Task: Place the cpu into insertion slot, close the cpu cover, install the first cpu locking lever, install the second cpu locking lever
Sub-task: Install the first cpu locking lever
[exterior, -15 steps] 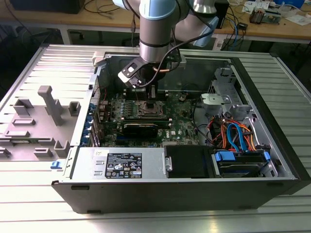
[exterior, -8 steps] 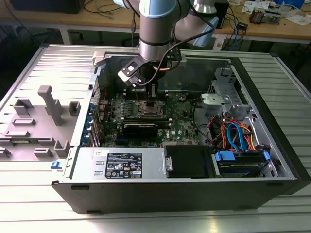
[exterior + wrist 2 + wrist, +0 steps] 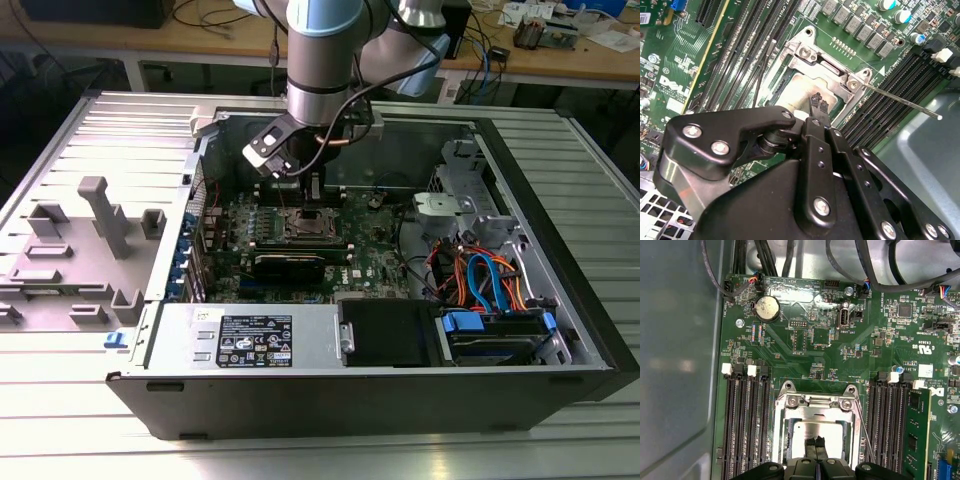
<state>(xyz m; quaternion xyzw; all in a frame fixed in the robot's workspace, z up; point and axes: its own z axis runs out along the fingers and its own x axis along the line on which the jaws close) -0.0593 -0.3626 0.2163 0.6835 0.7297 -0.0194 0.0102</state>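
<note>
The pincer (image 3: 815,442) is hanging narrow, gripping nothing, probably to push rather than grasp. Directly beneath, the cpu (image 3: 804,432) is sitting framed by the cpu cover (image 3: 782,430).

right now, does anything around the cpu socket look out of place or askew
Yes: a thin locking lever sticks out loose from the insertion slot, slanting across the memory slots instead of lying hooked down along the rim. The cpu sits flat inside. Nothing looks spilled or broken.
</note>
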